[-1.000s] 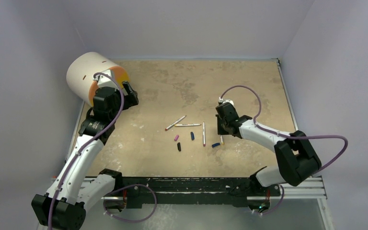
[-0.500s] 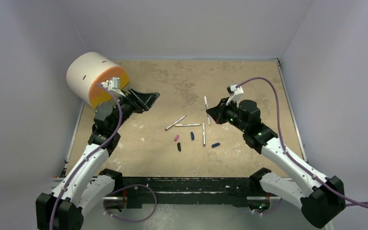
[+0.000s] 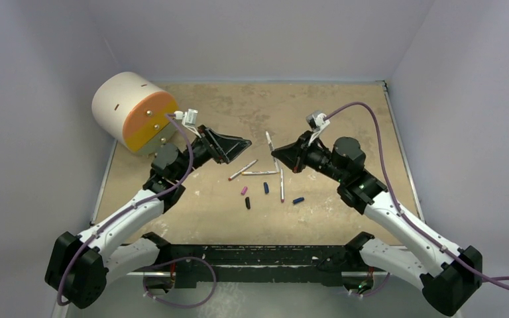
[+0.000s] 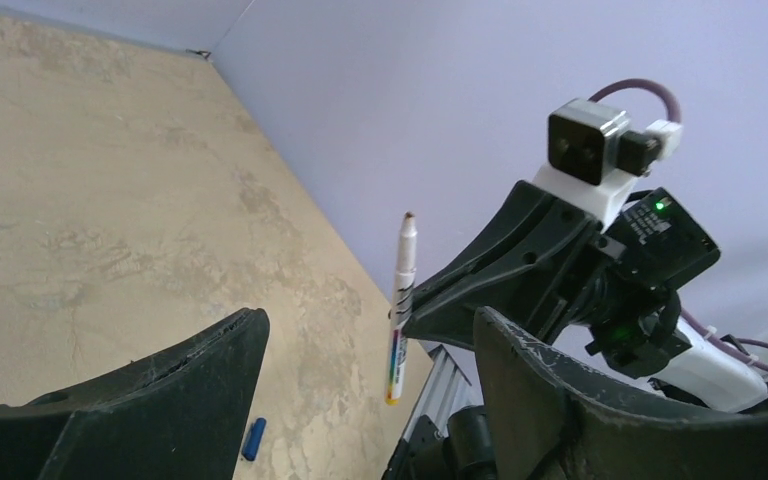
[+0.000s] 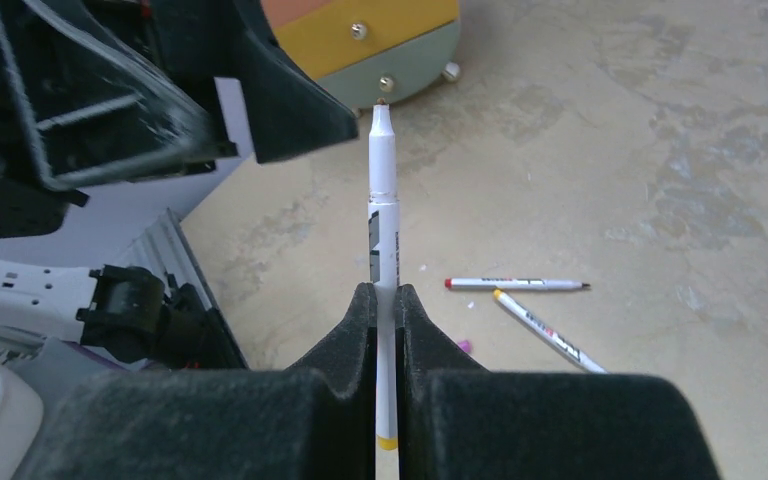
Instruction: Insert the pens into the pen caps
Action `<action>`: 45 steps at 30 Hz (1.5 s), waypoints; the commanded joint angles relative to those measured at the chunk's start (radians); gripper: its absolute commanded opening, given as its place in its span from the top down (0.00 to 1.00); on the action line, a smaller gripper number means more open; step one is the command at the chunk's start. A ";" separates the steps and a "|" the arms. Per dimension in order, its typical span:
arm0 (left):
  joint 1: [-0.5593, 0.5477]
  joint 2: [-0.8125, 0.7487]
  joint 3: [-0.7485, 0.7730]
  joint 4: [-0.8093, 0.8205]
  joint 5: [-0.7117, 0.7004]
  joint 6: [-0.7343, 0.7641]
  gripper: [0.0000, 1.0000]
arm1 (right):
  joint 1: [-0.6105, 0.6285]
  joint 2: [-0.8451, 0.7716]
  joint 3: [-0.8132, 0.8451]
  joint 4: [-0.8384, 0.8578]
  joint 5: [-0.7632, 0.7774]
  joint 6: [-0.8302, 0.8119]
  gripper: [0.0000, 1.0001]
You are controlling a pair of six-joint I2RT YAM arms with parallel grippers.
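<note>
My right gripper [image 3: 280, 156] is shut on a white pen [image 3: 269, 140] and holds it above the table, dark tip up. The right wrist view shows the pen [image 5: 384, 220] clamped between the pads, yellow end below. My left gripper [image 3: 237, 144] is open and empty, facing it a short way to the left. In the left wrist view the held pen [image 4: 401, 290] stands beyond the open fingers. Three pens [image 3: 260, 173] lie mid-table. A pink cap [image 3: 244, 190], two dark blue caps [image 3: 266, 187] and a black cap [image 3: 247, 203] lie beside them.
A big white drum with an orange face [image 3: 129, 106] lies at the back left, and its face also shows in the right wrist view [image 5: 380, 40]. A metal rail [image 3: 272, 255] runs along the table's near edge. Purple cables loop off both arms.
My right gripper lifted a pen off the table and carried it up and to the left. My left arm swung away from the drum toward the middle, open.
</note>
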 commanded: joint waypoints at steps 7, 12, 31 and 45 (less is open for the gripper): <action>-0.116 0.082 0.097 0.034 -0.104 0.120 0.25 | 0.031 0.002 0.071 0.082 -0.061 -0.007 1.00; -0.170 0.107 0.111 0.063 -0.107 0.153 0.31 | 0.035 0.002 0.073 0.077 -0.061 -0.004 1.00; -0.251 0.212 0.148 0.152 -0.179 0.161 0.81 | 0.041 -0.030 0.056 0.043 -0.054 -0.017 1.00; -0.256 0.161 0.180 0.104 -0.205 0.195 1.00 | 0.040 -0.074 -0.014 0.096 -0.094 0.016 0.60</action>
